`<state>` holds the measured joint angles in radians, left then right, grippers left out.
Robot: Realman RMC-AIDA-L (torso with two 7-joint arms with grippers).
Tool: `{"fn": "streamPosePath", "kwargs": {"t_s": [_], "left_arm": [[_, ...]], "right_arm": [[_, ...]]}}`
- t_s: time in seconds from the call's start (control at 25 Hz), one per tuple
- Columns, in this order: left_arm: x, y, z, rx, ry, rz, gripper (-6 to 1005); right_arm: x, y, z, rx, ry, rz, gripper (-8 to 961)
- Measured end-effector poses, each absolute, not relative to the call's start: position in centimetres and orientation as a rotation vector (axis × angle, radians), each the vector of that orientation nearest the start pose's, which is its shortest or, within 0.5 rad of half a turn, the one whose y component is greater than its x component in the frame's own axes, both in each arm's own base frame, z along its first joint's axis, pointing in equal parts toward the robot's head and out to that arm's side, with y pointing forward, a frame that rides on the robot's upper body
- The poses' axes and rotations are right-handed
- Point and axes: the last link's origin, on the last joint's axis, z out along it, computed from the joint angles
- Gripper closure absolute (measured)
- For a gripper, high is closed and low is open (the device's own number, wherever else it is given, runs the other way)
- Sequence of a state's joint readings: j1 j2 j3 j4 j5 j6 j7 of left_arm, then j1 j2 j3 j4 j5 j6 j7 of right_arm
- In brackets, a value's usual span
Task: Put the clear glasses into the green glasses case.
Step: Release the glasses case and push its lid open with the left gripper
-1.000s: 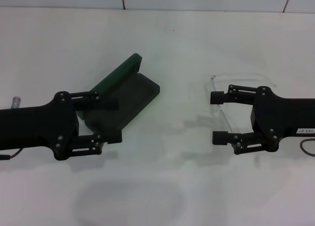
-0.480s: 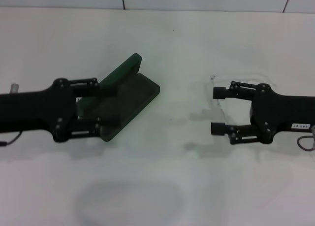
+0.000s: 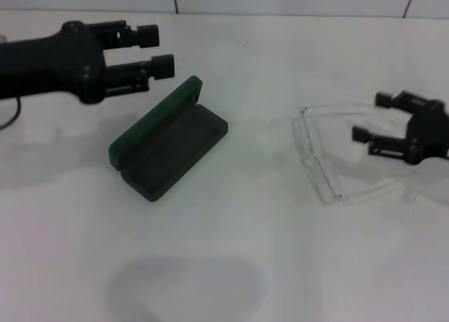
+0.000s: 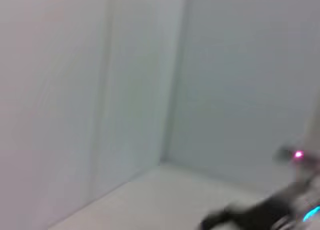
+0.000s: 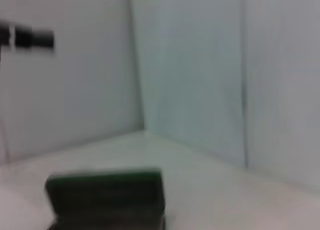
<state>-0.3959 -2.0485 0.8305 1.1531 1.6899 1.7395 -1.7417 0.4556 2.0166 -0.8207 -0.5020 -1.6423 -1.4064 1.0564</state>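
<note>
- The case (image 3: 168, 148) lies open on the surface (image 3: 231, 266), left of centre, its lid tipped toward the far left.
- The glasses (image 3: 323, 153) rest flat on the right, arms unfolded, well apart from the case.
- My right gripper (image 3: 370, 118) hovers open over their arms, holding nothing.
- My left gripper (image 3: 160, 50) is open too, raised beyond the case.
- I judge the arms need folding, then a light pinch at the frame's front.
</note>
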Motion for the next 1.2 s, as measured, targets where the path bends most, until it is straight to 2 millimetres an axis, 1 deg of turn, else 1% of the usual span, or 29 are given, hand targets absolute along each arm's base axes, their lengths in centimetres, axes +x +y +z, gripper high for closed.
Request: {"fn": "streamPosePath", "kwargs": {"t_s": [0.08,0.12,0.16,0.2,0.24,0.28,0.32,0.48,0.64,0.68,0.76,0.92,0.96,1.0,1.04,1.2], "left_arm": [[-19.8,32.8,8.3,-2.696,-0.546,-0.716,380],[-19.5,33.5,7.8,-2.688,-0.599,-0.593,380],[-19.2,33.8,7.5,-2.681,-0.619,-0.529,380],[-19.3,34.3,6.9,-2.669,-0.661,-0.426,379],[-19.2,34.6,6.6,-2.661,-0.682,-0.370,379],[-19.2,34.6,6.6,-2.661,-0.682,-0.370,379],[-19.3,35.6,5.4,-2.631,-0.744,-0.218,379],[-19.3,36.4,4.4,-2.611,-0.756,-0.125,379],[-19.1,37.1,3.8,-2.570,-0.775,-0.064,378],[-19.0,37.5,3.6,-2.550,-0.775,-0.005,378],[-18.9,37.6,3.3,-2.549,-0.772,0.052,378],[-18.7,37.6,2.1,-2.547,-0.757,0.207,377],[-18.7,37.6,2.1,-2.547,-0.757,0.207,377],[-18.7,37.5,1.8,-2.544,-0.751,0.248,377],[-18.7,37.3,1.0,-2.543,-0.740,0.323,378],[-18.6,37.1,0.5,-2.544,-0.735,0.355,380]], "right_arm": [[28.7,33.1,2.0,-2.430,0.409,0.831,96],[28.5,32.9,2.7,-2.399,0.393,0.874,95],[28.4,32.8,3.2,-2.369,0.372,0.908,95],[28.3,32.7,3.8,-2.337,0.348,0.940,95],[28.3,32.7,3.8,-2.337,0.348,0.940,95],[28.3,32.7,3.8,-2.337,0.348,0.940,95],[28.2,32.2,4.6,-2.289,0.317,0.994,95],[28.8,31.1,5.4,-2.271,0.306,1.005,95],[29.1,30.7,5.5,-2.274,0.309,0.997,95],[29.1,30.7,5.4,-2.277,0.311,0.996,95],[29.2,30.6,5.4,-2.278,0.314,0.993,95],[29.4,30.4,5.4,-2.276,0.311,0.983,95],[29.5,30.3,5.4,-2.276,0.309,0.980,96],[29.5,30.3,5.4,-2.276,0.308,0.978,96],[29.5,30.3,5.4,-2.275,0.308,0.975,96],[29.6,30.3,5.4,-2.272,0.303,0.970,96]]}}
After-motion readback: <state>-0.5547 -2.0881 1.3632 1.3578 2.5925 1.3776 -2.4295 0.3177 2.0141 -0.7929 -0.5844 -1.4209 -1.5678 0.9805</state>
